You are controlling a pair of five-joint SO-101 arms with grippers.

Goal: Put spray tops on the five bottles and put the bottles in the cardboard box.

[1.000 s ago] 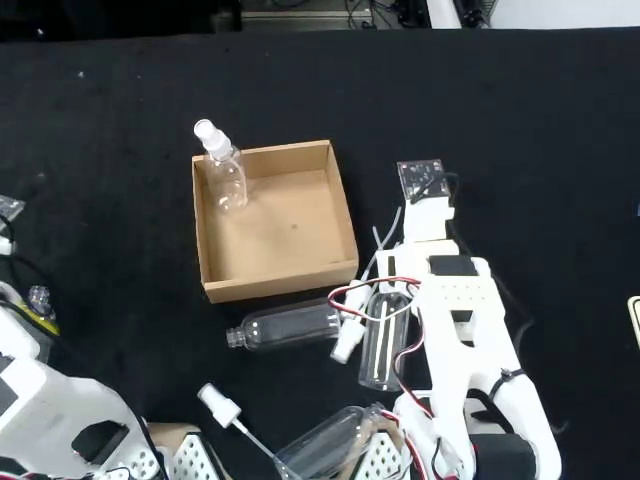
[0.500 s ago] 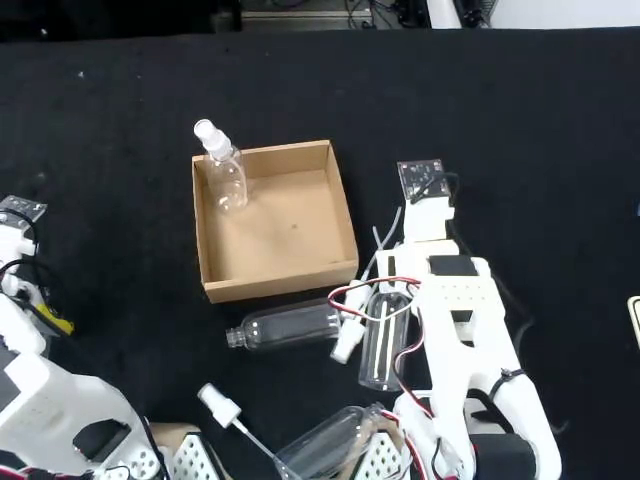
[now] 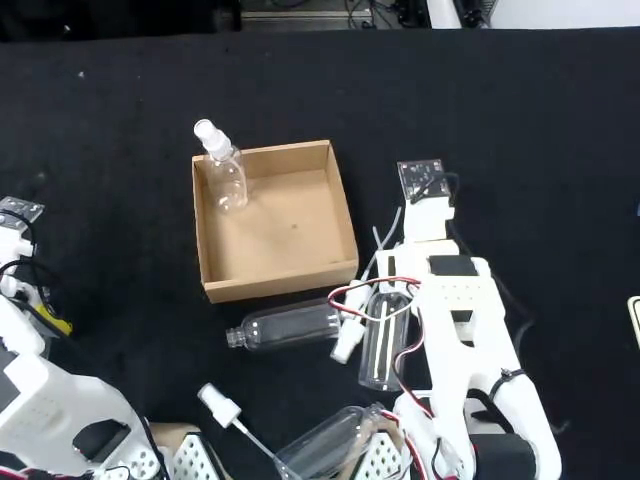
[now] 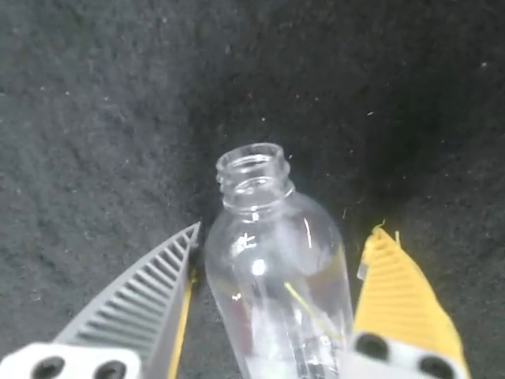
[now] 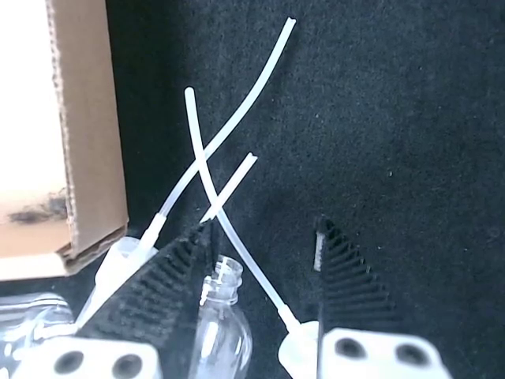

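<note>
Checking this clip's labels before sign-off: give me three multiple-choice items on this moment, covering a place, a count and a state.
1. Where is the capped bottle?
A) lying outside the box
B) leaning in a corner of the cardboard box
C) in a gripper

2. How many bottles are in the cardboard box?
A) one
B) three
C) five

3. In what state is the held bottle in the left gripper?
A) spray top on
B) crushed flat
C) neck open, no top

Answers:
1 B: in the high view it leans against the box's walls at one corner.
2 A: the capped bottle is alone in there.
3 C: the left wrist view shows a bare threaded neck between the fingers.
</note>
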